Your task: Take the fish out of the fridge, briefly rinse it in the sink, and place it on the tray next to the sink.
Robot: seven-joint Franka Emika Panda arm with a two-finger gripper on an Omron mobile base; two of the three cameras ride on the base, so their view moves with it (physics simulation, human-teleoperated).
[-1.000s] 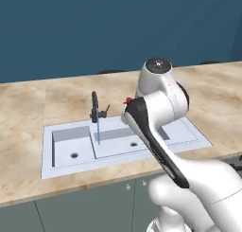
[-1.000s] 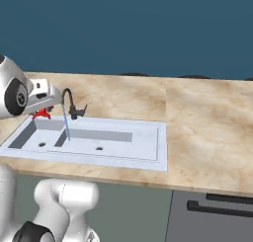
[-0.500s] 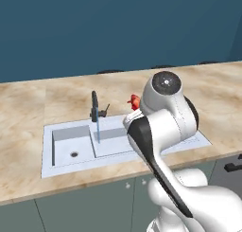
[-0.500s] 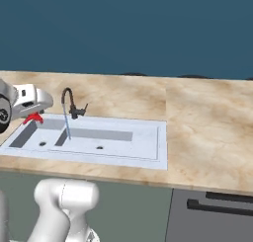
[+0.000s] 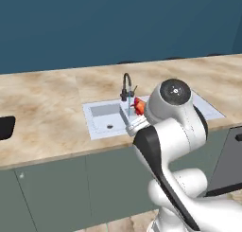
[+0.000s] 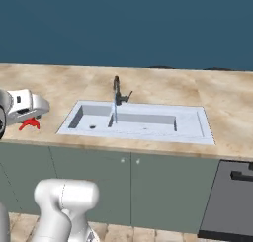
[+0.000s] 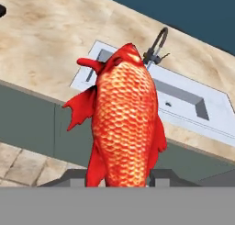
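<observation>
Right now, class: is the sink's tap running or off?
Running. A thin blue stream falls from the gooseneck tap into the sink.

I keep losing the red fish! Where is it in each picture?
Left base view: the fish is at centre, by the white arm, over the sink.
Right base view: the fish is at the left edge.
Hand view: the fish fills the centre.
Shared landmark: the dark tap.

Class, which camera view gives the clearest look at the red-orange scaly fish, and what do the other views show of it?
The hand view: the red-orange scaly fish stands large at its centre, scales and fins plain, gripped at its lower end. The left base view shows a small red patch beside the arm; the right base view shows a red tail under the white pincer.
</observation>
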